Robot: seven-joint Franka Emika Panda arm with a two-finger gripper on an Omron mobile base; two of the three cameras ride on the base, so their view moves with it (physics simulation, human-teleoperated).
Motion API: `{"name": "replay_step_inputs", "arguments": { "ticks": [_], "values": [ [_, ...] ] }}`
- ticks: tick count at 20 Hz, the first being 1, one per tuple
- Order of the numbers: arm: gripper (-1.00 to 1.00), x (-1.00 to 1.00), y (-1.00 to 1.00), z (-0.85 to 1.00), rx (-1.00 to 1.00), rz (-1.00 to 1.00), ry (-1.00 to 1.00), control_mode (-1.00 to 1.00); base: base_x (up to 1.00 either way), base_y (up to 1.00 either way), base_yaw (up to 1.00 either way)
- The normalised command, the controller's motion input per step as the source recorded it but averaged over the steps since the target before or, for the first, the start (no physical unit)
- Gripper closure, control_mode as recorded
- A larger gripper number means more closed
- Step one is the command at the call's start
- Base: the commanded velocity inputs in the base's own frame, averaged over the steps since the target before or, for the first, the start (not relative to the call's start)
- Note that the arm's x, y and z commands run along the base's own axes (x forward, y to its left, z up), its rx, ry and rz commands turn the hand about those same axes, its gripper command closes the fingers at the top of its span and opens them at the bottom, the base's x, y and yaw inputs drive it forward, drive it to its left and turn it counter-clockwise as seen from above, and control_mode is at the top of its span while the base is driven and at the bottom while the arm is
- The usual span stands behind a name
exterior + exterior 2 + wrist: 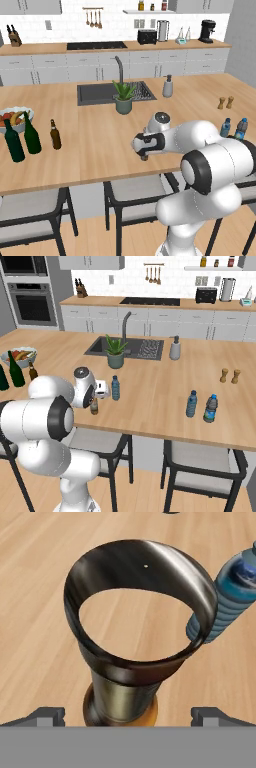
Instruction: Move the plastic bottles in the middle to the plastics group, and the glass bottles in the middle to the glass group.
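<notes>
The gripper [128,714] hangs right over the brown bottle [122,677] in the middle of the counter [100,145], its jaws wide open on each side of the bottle's neck. A small blue bottle [115,388] stands just beside it. The green bottles [22,137] stand far left, with another brown bottle [55,135] next to them, and two blue bottles [201,405] stand far right.

Glossy white rounded arm [215,165] segments with dark joint bands
</notes>
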Motion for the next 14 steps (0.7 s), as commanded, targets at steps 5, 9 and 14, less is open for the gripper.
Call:
{"name": "replay_step_inputs", "arguments": {
  "ticks": [5,9,14],
  "values": [
    [1.0,0.0,0.0,0.0,0.0,0.0,0.0,-1.0,0.0,0.0,0.0],
    [1.0,0.0,0.0,0.0,0.0,0.0,0.0,-1.0,0.0,0.0,0.0],
    [1.0,0.0,0.0,0.0,0.0,0.0,0.0,-1.0,0.0,0.0,0.0]
  ]
}}
